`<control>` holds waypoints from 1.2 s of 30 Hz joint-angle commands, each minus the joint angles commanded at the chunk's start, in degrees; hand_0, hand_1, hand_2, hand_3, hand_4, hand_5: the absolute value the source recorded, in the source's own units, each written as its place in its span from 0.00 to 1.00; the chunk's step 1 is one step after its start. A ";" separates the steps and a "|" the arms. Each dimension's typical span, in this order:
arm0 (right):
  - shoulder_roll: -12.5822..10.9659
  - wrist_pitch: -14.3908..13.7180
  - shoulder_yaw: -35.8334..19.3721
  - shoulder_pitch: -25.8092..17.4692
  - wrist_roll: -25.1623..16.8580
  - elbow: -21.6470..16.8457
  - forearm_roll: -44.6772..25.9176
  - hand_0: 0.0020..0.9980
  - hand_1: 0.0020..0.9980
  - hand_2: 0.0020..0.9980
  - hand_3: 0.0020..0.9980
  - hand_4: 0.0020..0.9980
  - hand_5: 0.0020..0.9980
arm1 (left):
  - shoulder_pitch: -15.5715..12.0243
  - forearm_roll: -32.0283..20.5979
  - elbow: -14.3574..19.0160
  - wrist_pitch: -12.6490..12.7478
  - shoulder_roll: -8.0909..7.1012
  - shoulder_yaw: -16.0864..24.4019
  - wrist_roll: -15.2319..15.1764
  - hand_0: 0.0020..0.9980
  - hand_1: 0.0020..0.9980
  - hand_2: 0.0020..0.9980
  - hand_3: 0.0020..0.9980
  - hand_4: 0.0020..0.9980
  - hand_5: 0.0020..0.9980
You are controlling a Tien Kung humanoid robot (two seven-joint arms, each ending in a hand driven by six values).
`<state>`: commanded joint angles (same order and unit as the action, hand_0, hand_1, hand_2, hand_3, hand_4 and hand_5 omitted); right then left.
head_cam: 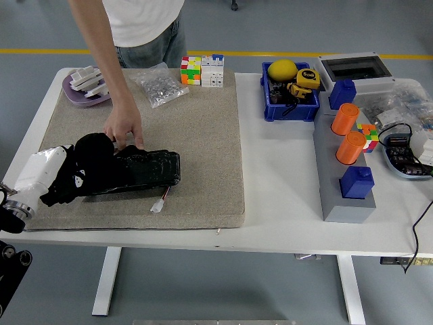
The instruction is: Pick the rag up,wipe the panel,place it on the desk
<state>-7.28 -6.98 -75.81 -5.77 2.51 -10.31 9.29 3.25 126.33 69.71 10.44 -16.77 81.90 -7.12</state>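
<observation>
No legible text anywhere. Tape measure, upper right of frame in the blue bin, has a label, too small to read.

A single head view looks forward and down from high on the robot's side. The white surface fills the middle of the frame, its near edge running along the lower part, grey floor beyond at the top. Most of the surface fits in, seen from moderate distance.
</observation>
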 joint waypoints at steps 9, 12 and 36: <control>0.15 -0.01 0.49 0.04 0.01 0.00 -0.52 0.53 0.61 0.65 0.58 1.00 0.48 | -0.13 -0.02 -3.30 0.70 -0.49 3.89 -0.86 0.28 0.22 0.55 0.44 0.09 0.00; 0.18 0.00 0.48 0.08 0.02 0.00 -0.49 0.53 0.61 0.65 0.58 1.00 0.48 | 0.84 -0.61 -5.60 1.66 -0.68 4.69 -1.90 0.28 0.22 0.55 0.44 0.09 0.00; -0.19 0.05 0.13 0.46 0.15 0.00 0.76 0.53 0.61 0.65 0.58 1.00 0.48 | 7.73 -8.16 -23.85 5.67 -1.73 2.58 -12.03 0.70 0.81 0.81 0.66 0.71 0.11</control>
<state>-7.48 -6.93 -75.68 -5.30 2.66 -10.31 10.05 10.98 118.16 45.85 16.12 -18.50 84.48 -19.15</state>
